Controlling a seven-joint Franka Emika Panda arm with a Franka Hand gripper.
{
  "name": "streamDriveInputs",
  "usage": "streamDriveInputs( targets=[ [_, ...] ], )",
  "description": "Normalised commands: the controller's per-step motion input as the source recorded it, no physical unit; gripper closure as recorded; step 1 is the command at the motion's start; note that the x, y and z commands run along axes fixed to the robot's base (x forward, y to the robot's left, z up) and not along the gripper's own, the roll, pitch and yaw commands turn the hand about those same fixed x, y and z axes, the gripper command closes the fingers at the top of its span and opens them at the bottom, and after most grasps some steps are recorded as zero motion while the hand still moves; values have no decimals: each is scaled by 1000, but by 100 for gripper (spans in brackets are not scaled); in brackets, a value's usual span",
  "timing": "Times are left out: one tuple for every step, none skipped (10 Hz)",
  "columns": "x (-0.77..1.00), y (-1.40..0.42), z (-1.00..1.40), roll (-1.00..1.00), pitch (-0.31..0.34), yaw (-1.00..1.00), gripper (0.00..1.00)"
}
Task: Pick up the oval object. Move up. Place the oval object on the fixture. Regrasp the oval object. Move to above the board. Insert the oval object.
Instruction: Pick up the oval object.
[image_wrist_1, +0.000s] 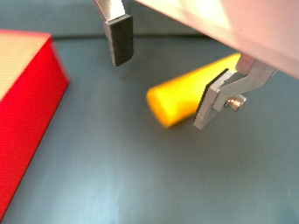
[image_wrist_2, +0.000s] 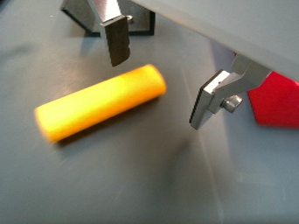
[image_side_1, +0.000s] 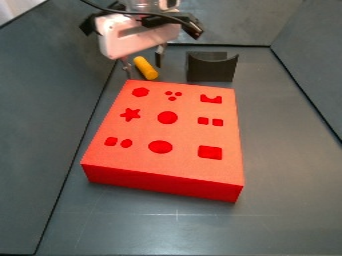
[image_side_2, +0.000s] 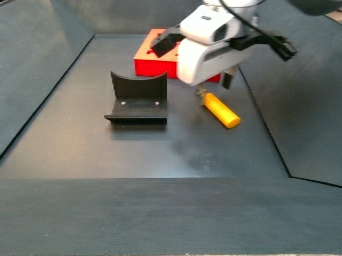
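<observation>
The task stands at its very start, as far as these views show. The oval object (image_wrist_2: 100, 101) lies flat on the dark floor, behind the board (image_side_1: 167, 135) and left of the fixture (image_side_2: 136, 100) in a side view, close to the board's far end and touching neither. The pincer (image_wrist_2: 158, 84) hangs just over it with its fingers (image_wrist_1: 119, 40) spread wide — one dark pad stands beside the peg's flank, the other silver plate crosses in front of its far end in a wrist view, and neither appears to press on it. So the pick-up looks not yet done: the pincer has to come down around the peg and close. Everything after that is also left — the lift, the rest on the fixture, whose notch is bare, the regrasp, the move over the board and the insertion into its oval cut-out.
</observation>
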Motion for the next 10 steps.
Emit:
streamDriveInputs(
  targets=[
    [171, 0, 0, -190, -90, -869, 0],
    [186, 0, 0, -187, -54, -880, 0],
    [174, 0, 0, -174, -44, -891, 0],
    [234, 0, -26, -153, -26, -869, 0],
    [203, 154, -83, -109, -4, -737, 0],
    [23, 377, -86, -121, 0, -500, 0],
    [34, 429, -169, -124, 0, -286, 0],
    [74, 329, -269, -114, 0, -217, 0],
    [0, 69, -274, -46, 0, -91, 0],
    [0, -254, -189, 20, -4, 0, 0]
  ],
)
